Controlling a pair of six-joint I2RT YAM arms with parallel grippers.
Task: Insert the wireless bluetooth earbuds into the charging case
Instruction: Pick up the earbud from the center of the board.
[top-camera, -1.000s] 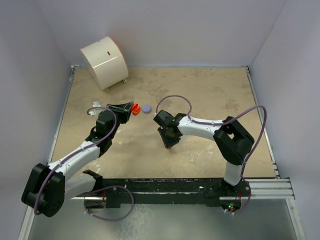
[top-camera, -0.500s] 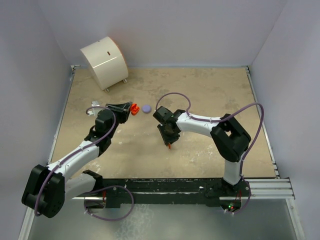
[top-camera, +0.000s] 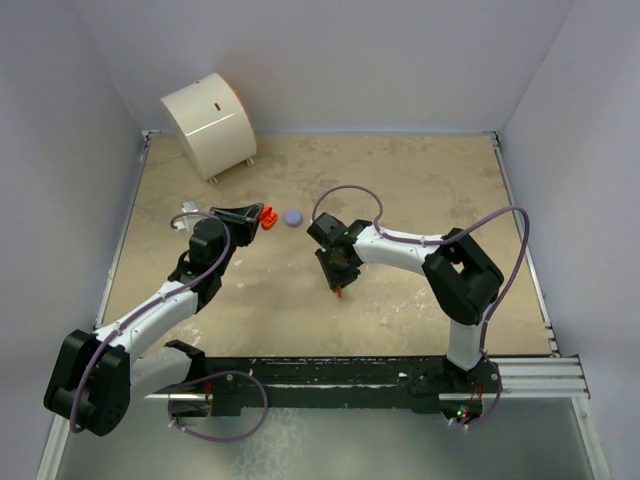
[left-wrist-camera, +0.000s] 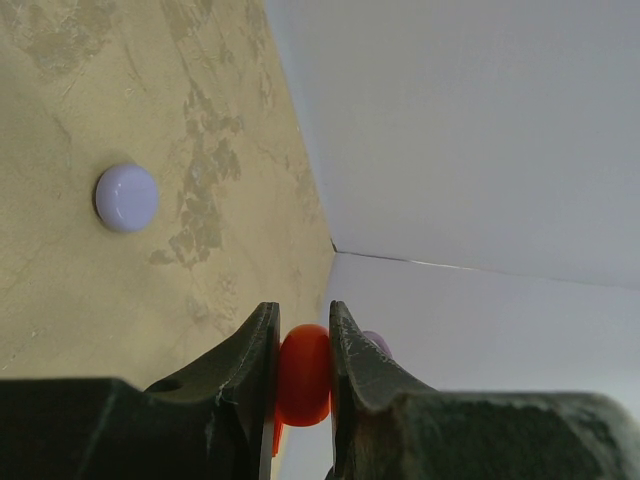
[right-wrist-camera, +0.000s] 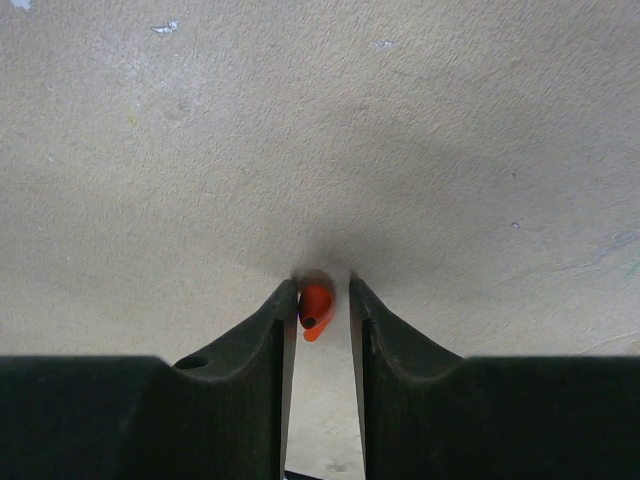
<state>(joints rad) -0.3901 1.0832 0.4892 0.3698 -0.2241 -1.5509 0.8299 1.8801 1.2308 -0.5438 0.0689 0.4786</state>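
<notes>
My left gripper (top-camera: 262, 216) is shut on a red-orange round charging case (left-wrist-camera: 303, 373), held above the table; the same case (top-camera: 268, 217) shows at the fingertips in the top view. A bit of lilac (left-wrist-camera: 377, 342) peeks from behind one finger. My right gripper (top-camera: 338, 288) points down at the table with its jaws a little apart, straddling a tiny red-orange earbud (right-wrist-camera: 316, 308). The earbud lies on the table against one finger, with a gap to the other. The other earbuds are out of view.
A lilac round disc (top-camera: 292, 216) lies on the table just right of the left gripper, also visible as the lilac disc (left-wrist-camera: 127, 197). A large white cylinder (top-camera: 208, 123) lies at the back left corner. Walls close the table on three sides.
The right gripper has barely shifted, and the red-orange earbud still shows at its tips. The left arm has not moved.
</notes>
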